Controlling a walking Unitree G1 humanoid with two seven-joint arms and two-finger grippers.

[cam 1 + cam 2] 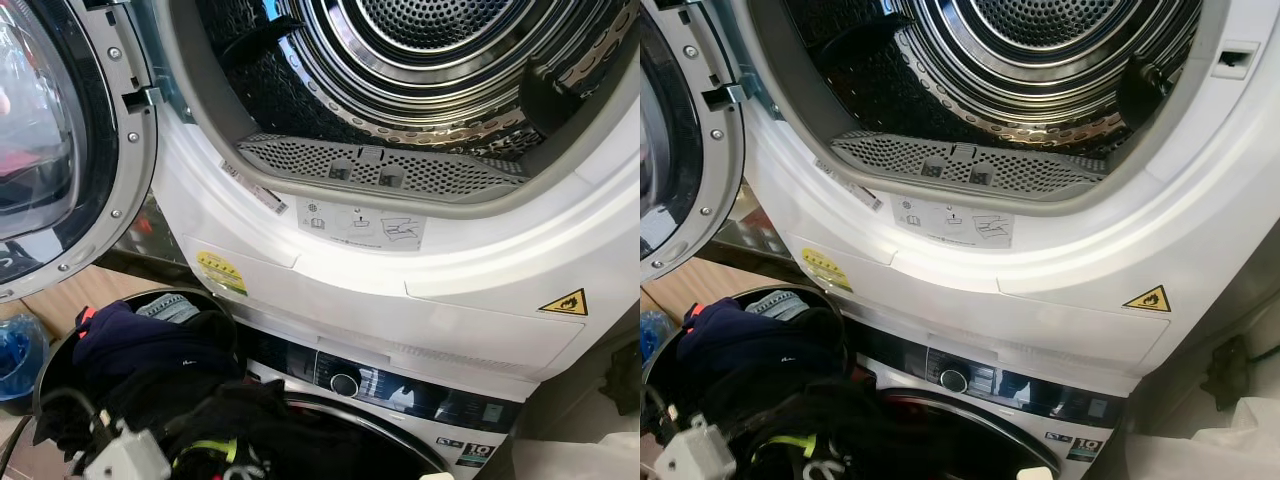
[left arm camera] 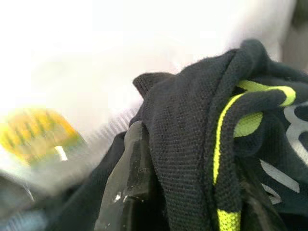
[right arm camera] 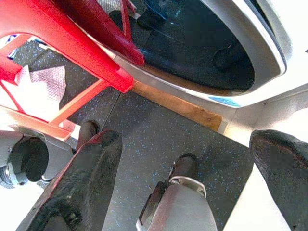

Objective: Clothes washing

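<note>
The white dryer stands on top of a washing machine. Its round door is swung open to the left and the steel drum looks bare. Low on the left, a dark basket holds navy and black clothes. My left gripper is shut on a black garment with neon yellow trim, held just below the dryer's front; its cloth hides one finger. My right gripper hangs open over the floor.
A grey lint filter lines the drum's lower lip. The washer's dial and panel sit under the dryer. A red stool stands on the speckled floor by the washer door. A blue bag lies far left.
</note>
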